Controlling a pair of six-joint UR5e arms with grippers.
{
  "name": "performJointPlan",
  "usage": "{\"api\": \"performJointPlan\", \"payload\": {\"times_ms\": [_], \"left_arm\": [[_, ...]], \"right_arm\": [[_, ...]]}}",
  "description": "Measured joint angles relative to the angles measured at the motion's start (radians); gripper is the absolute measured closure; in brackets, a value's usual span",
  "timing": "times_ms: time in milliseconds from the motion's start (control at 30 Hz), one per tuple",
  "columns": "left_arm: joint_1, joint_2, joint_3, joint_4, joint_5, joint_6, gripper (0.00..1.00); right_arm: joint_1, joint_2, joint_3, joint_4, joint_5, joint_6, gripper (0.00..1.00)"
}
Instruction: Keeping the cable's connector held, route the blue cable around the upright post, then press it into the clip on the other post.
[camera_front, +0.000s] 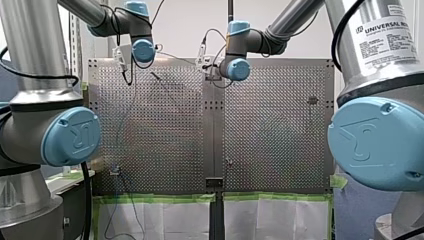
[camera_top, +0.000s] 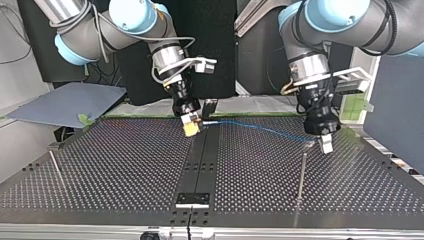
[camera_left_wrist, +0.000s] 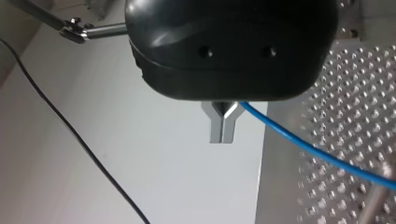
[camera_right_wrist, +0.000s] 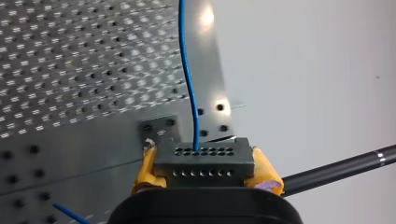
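The dark grey connector (camera_right_wrist: 205, 156) sits between the yellow pads of my right gripper (camera_right_wrist: 204, 164), which is shut on it. In the top view that gripper (camera_top: 191, 128) hangs low over the table's middle strip. The blue cable (camera_top: 260, 129) runs from it to my left gripper (camera_top: 324, 143) at the top view's right. In the left wrist view the metal fingers (camera_left_wrist: 223, 128) are pressed together and the blue cable (camera_left_wrist: 317, 156) comes out from between them. A thin upright post (camera_top: 302, 172) stands just in front of my left gripper.
A second thin post (camera_top: 56, 167) with a small head stands at the top view's left. A black bracket (camera_top: 192, 199) sits on the middle strip near the front edge. A black rod (camera_right_wrist: 336, 170) crosses beside my right gripper. A grey board (camera_top: 65, 102) lies off the table.
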Motion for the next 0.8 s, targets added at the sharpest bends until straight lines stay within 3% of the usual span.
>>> {"api": "performJointPlan", "payload": {"times_ms": [300, 567, 800], "left_arm": [[0.093, -0.016, 0.093, -0.079, 0.068, -0.027, 0.98], [0.178, -0.072, 0.178, -0.089, 0.122, -0.052, 0.98], [0.218, -0.132, 0.237, -0.103, 0.181, -0.058, 0.98]], "right_arm": [[-0.007, 0.008, -0.085, 0.005, -0.003, 0.0, 1.0], [-0.011, 0.069, -0.162, 0.025, -0.01, 0.0, 1.0], [-0.012, 0.116, -0.212, 0.029, -0.015, 0.0, 1.0]]}}
